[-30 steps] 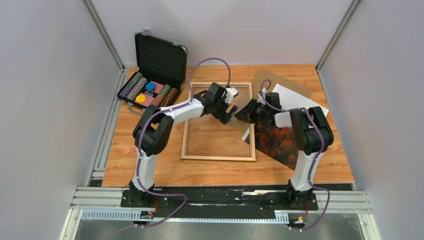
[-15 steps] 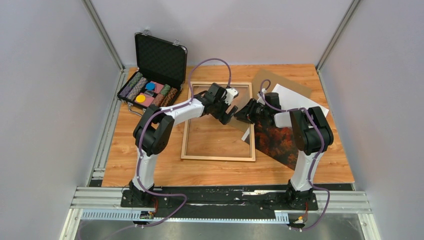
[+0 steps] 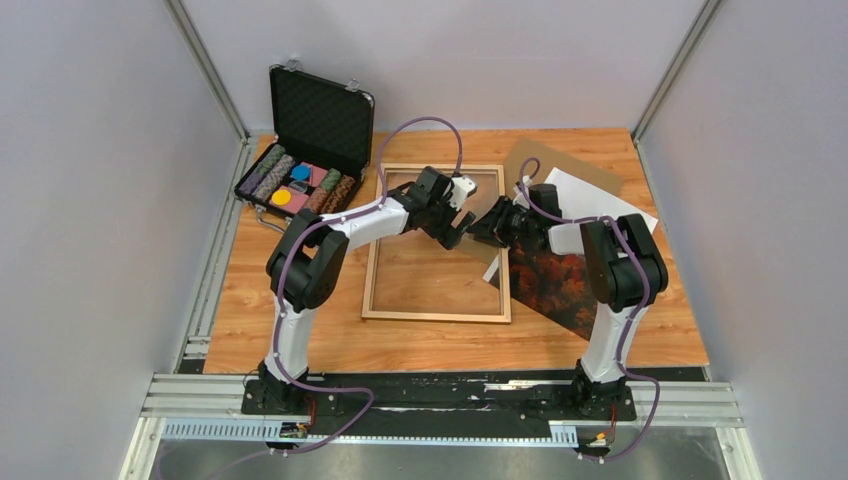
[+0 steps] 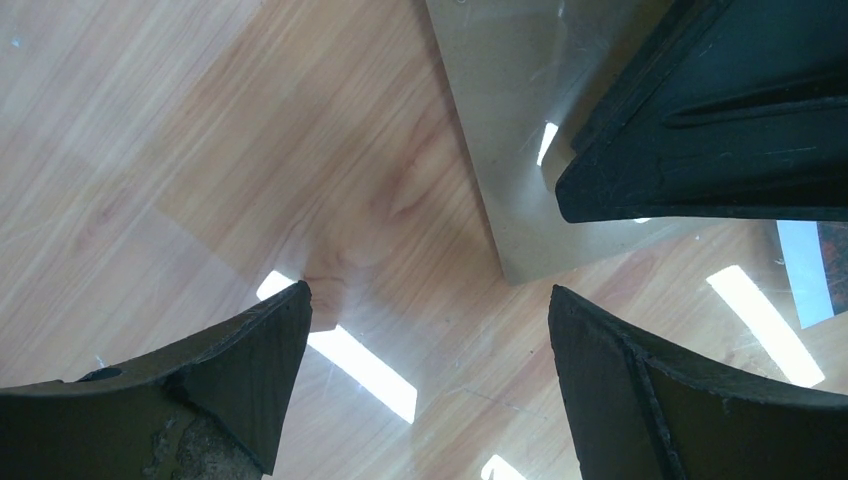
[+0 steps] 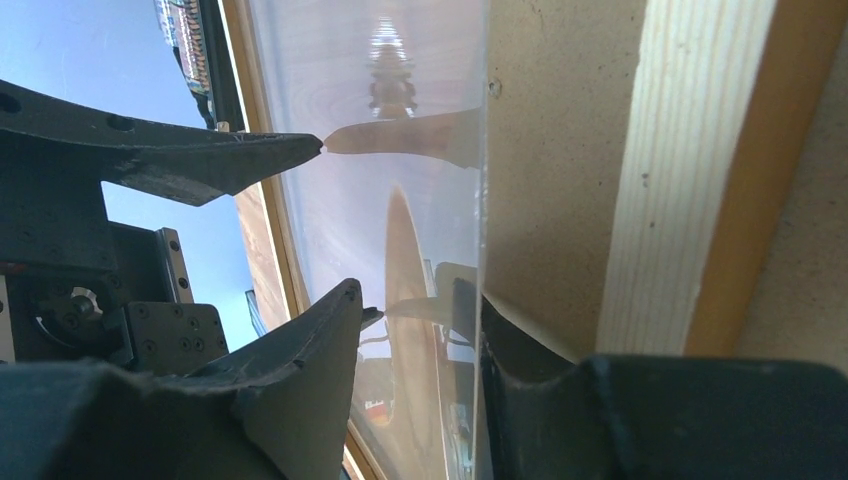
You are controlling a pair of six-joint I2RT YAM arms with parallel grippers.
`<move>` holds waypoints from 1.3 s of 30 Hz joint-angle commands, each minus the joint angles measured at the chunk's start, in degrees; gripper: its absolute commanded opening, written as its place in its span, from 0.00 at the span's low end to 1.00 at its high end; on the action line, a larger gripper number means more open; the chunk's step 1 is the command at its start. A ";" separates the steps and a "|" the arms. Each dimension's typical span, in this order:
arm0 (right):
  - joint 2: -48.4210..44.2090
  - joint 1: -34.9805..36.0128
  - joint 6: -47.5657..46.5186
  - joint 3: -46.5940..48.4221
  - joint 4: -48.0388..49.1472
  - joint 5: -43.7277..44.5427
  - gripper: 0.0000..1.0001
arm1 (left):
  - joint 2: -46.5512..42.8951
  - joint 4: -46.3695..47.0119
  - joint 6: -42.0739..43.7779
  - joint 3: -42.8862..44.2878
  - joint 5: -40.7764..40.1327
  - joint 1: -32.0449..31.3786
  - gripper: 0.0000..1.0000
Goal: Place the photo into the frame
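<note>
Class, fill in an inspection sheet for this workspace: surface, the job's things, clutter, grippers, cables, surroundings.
Surface: wooden table.
Job's things: frame flat mid-table; photo outside it, to its right, under the right arm.
Clutter: open black case of chips, back left; brown backing board, back right; clear sheet at the grippers.
Grippers: left gripper open; right gripper astride the clear sheet's edge, grip unclear.
Cables: purple cables along both arms.
Surroundings: grey walls on three sides.

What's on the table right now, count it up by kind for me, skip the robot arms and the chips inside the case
Picture frame: 1
Photo: 1
Brown board: 1
Clear sheet: 1
Black case: 1
Total: 5
</note>
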 commanded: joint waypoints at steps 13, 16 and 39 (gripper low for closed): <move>-4.18 -0.29 -3.17 2.45 -2.91 1.34 0.39 | 1.29 1.49 0.64 -1.15 -0.82 -0.19 0.95; -4.77 -0.50 -3.66 2.40 -3.43 1.53 0.39 | 1.33 1.57 0.64 -1.13 -0.78 -0.18 0.95; -7.70 -2.09 -5.74 1.98 -5.84 2.42 0.40 | 1.81 1.59 0.56 -1.13 -0.48 -0.17 0.95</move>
